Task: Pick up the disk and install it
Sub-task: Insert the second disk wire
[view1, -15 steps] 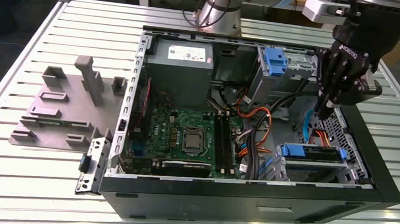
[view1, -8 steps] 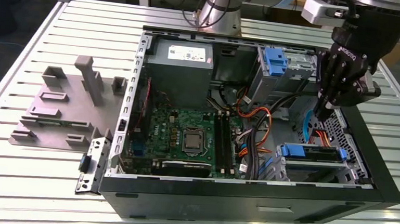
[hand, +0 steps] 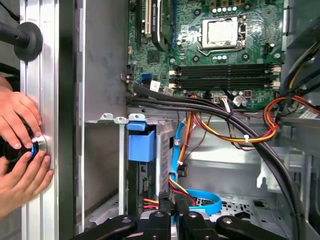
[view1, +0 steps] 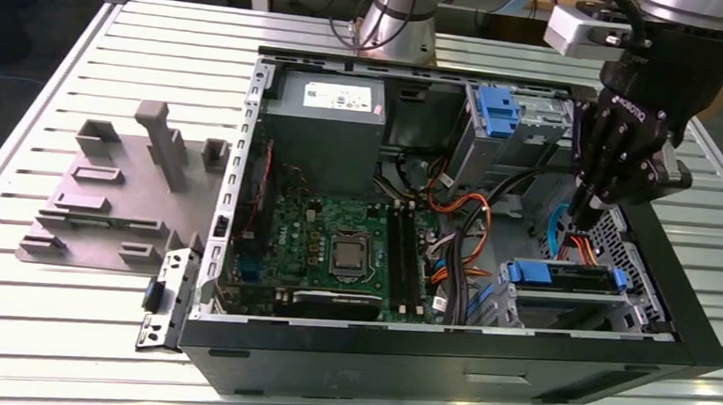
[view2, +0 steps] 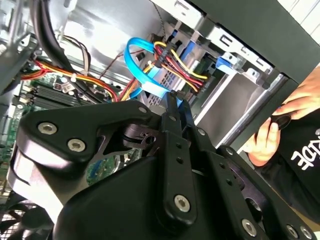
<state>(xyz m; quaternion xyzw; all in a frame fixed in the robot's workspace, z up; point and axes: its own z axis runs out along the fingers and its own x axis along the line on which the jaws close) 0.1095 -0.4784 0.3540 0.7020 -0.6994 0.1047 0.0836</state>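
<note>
Fingers (view2: 171,107) nearly shut, likely on something thin, hang just beside the flat silver disk with blue plastic rails (view1: 583,277) — seated in the black computer case's (view1: 452,368) lower bay — where the looping blue data cable (view2: 131,57) could snag them.

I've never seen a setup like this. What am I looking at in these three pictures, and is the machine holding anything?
A robot arm ends in a black hand reaching into an open computer case on a slatted metal table. The exterior view comes from a camera off the arm. Both wrist views ride on the arm and look into the case. The fingers look closed, with something thin likely held. The blue-railed disk appears to sit in a bay beside the hand. A grey fixture plate lies beside the case. A person's hands rest at the table edge.
</note>
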